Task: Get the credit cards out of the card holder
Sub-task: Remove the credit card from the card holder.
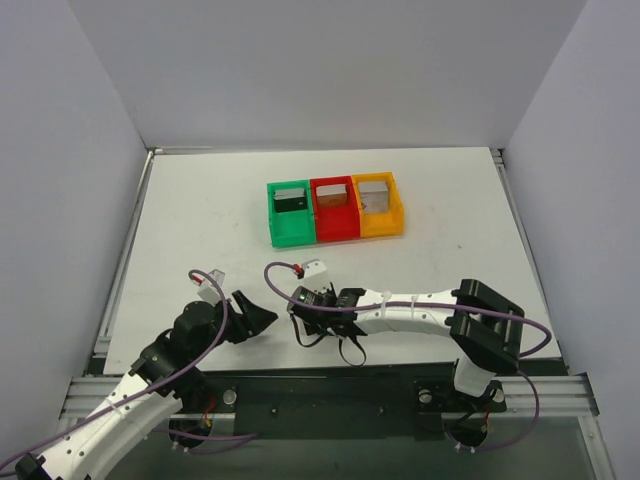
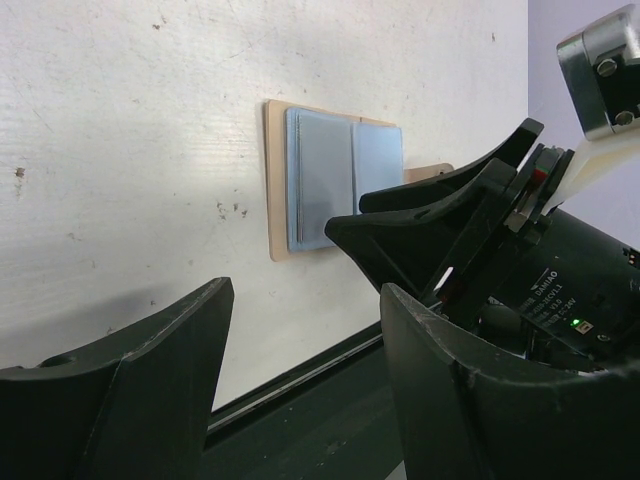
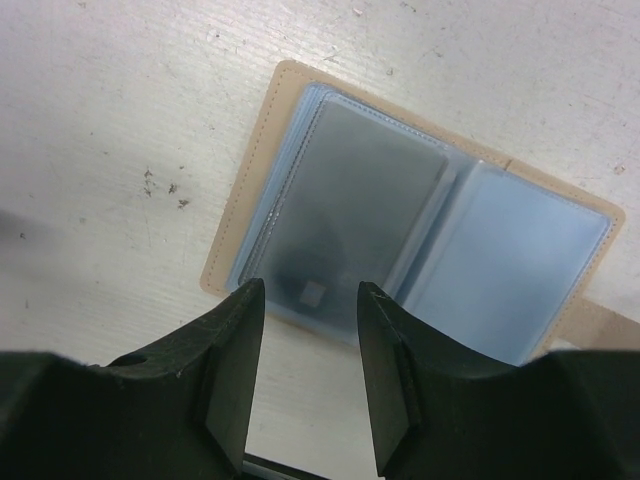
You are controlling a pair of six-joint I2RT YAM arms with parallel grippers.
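card holder (image 3: 420, 240) flat, right hand (image 3: 310, 292) at edge

Top camera: we look down from behind arm bases (image 1: 470, 385), far off, whole table (image 1: 200, 200) seen. Wrist cameras: we sit close, left grazing low, right steep; both share card holder (image 2: 330, 180).

Just ahead of the right gripper's (image 3: 310, 330) matt black plastic fingers (image 3: 225, 390), the card holder (image 3: 440, 225) has a tan, leather-like stitched border and glossy, slightly cloudy blue-grey plastic sleeves. The table (image 3: 110, 110) beneath the fingertips is white, matt and faintly grained, with dark scuffs. The left gripper (image 2: 305, 300) is the same dull moulded plastic. Far ahead, the bins (image 1: 336, 233) are smooth coloured plastic.
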